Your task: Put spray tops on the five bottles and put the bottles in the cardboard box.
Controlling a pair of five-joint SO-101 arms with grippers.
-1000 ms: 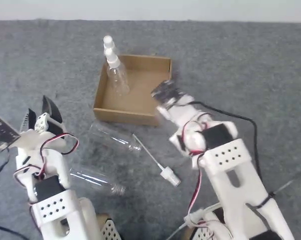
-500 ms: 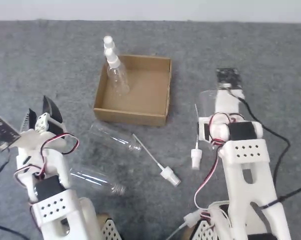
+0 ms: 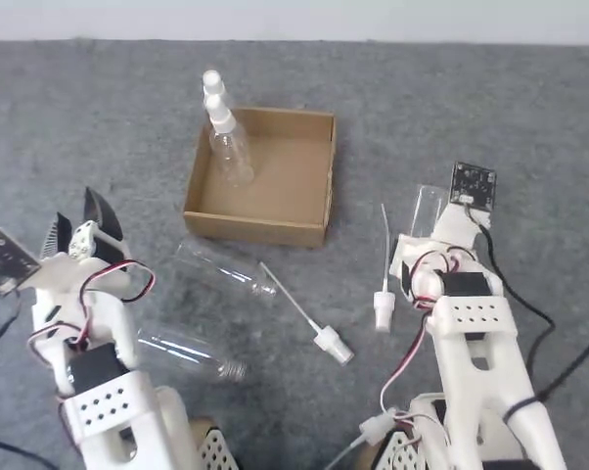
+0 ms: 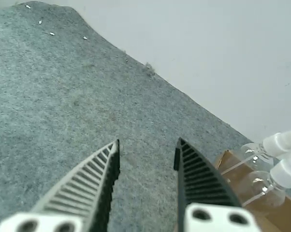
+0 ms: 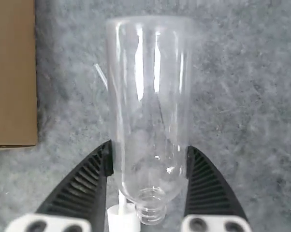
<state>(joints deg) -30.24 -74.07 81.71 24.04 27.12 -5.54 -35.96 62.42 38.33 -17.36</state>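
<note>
Fingers (image 5: 87, 179) of the right gripper (image 5: 148, 147) are pressed against both sides of the held bottle (image 5: 150, 92), low on its body near the shoulder. Its open neck is turned back toward the wrist and its base toward the far edge of the grey mat (image 3: 529, 117). From above, the held bottle is seen on the mat's right half, right of the cardboard box (image 3: 326, 162) and apart from it; whether it is lifted clear cannot be told. A loose spray top (image 3: 384, 305) lies just beside the neck, its thin tube pointing toward the far edge. The left gripper (image 4: 148, 142) is spread and empty over the mat's left half. A second spray top (image 3: 332, 345) and two bare bottles (image 3: 221, 266) lie between the arms, and two capped bottles (image 3: 226, 137) stand in the box's far left corner. Fitting a top to the held bottle is judged to be the step in hand. The grip should be kept firm without denting the thin wall. The neck should be swung out from under the wrist so that it can be reached. The top is best taken by its white head, so the tube can be guided in first and not bent.
</note>
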